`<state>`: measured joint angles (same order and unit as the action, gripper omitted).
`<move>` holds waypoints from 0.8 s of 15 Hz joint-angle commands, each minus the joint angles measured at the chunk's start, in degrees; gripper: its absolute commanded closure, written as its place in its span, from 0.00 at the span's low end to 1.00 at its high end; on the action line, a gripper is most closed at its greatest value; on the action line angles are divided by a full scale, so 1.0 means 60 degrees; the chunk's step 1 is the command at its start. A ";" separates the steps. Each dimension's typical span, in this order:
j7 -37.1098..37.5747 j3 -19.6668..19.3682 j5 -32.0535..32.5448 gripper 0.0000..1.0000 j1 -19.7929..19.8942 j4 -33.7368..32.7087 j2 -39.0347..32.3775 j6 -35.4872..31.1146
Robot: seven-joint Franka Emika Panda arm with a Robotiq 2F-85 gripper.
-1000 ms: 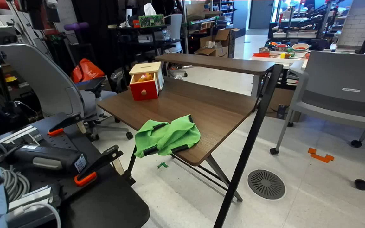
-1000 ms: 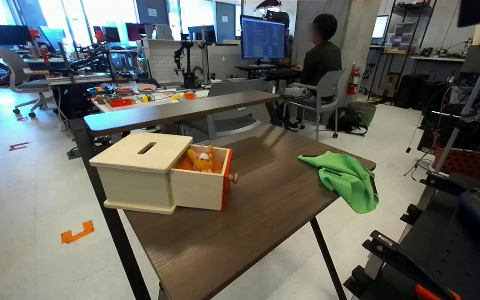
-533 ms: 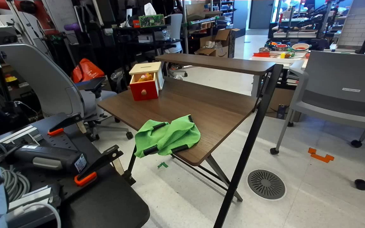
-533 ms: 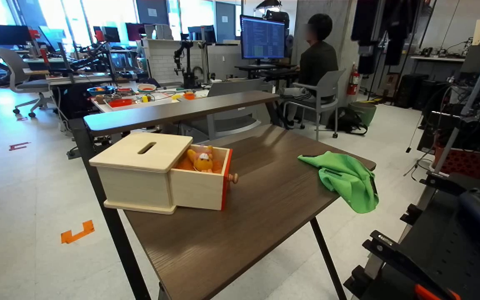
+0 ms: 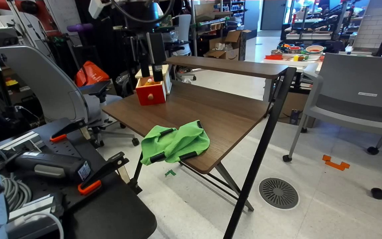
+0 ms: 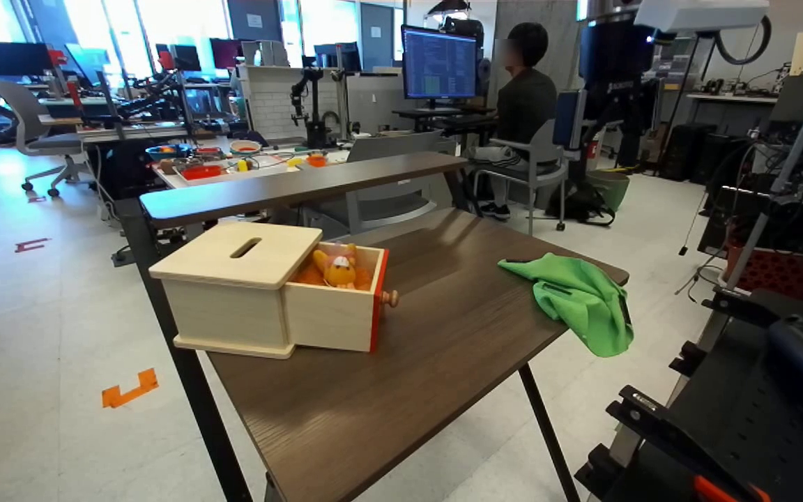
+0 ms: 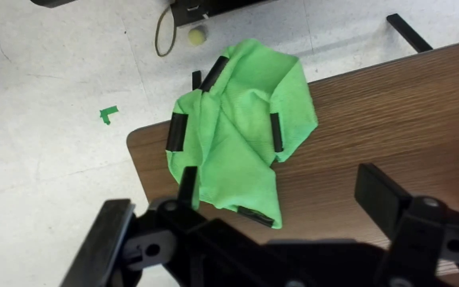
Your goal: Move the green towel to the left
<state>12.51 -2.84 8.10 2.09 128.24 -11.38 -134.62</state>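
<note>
1. Green towel [image 7: 245, 175] lies near one corner of the desk [image 7: 373, 119], partly overhanging; an outward nudge could drop it.
2. Fingers [image 7: 381, 199] spread, empty; closing too high could miss the folds.
3. Overtravel downward could strike the desk.

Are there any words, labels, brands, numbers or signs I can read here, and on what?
None reads clearly.
Cardboard box: possibly "amazon", too blurred for certainty.
Monitor: text too small.
White label on grey chair: too small.
White sticker on black device: too small.
Housing above the fingers: lettering too small.
Background sheets: too small.
</note>
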 commanded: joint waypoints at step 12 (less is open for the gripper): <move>0.0783 -0.1491 -0.0415 0.00 0.0729 -0.1902 -0.3510 -0.0024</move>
<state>16.32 -10.59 7.04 5.70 119.52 -29.23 -134.63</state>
